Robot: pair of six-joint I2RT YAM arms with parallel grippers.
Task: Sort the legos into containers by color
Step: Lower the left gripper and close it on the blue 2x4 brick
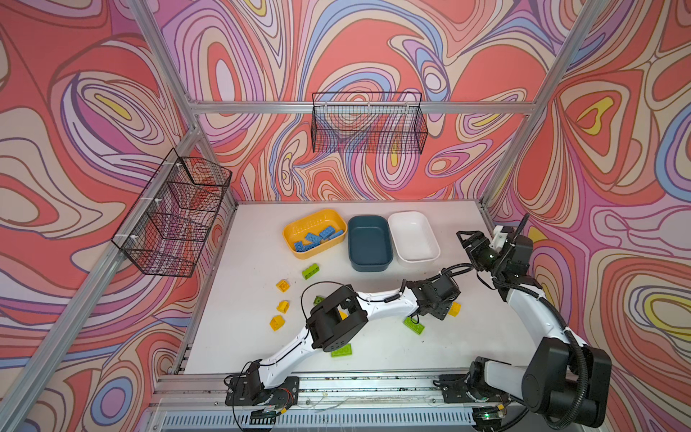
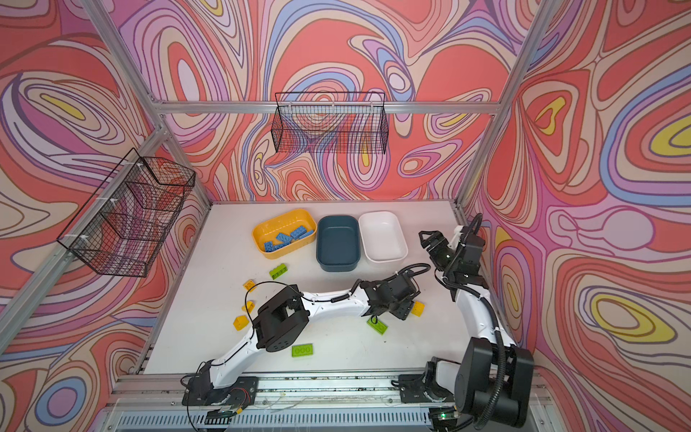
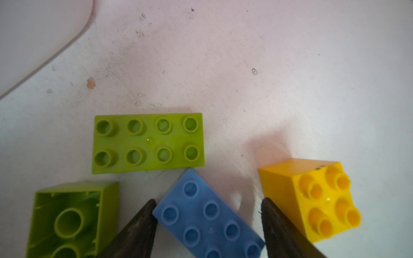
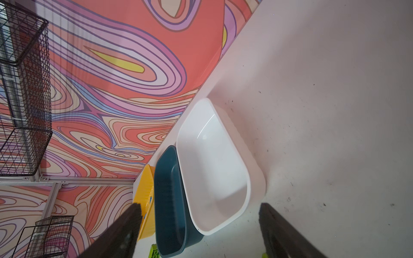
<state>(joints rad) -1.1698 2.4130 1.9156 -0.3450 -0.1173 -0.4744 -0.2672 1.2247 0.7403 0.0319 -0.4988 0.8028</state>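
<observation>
Three bricks crowd the one that matters here: in the left wrist view a blue brick [image 3: 207, 223] lies studs-up and flat on the tabletop [image 3: 245, 67], sitting slantwise right between the fingers of the left claw [image 3: 207, 201]. That claw is open part way. One finger [image 3: 138, 230] is right up against a corner of the brick, and the other has a thin strip of tabletop showing at its tip, so it straddles the brick without clamping it as far as I can see. Just past the tips there's a green brick [image 3: 147, 143] studs-up, and a second green brick [image 3: 71, 221] lies hollow-side-up off to one side. A yellow brick [image 3: 312, 201] stands studs-up next to the other finger. In both top views the left arm [image 1: 385, 303] stretches from its front base across the middle, elbow humped up and wrist pointed down, hiding the blue brick. The right arm [image 1: 531, 310] is folded up along the right edge, and the right claw [image 1: 469, 237] hangs wide open and empty just beside the white tub [image 1: 413, 239]. The teal tub [image 1: 368, 243] sits between that and the yellow tub [image 1: 306, 220], which has a pile of blue bricks [image 1: 318, 237] in it.
</observation>
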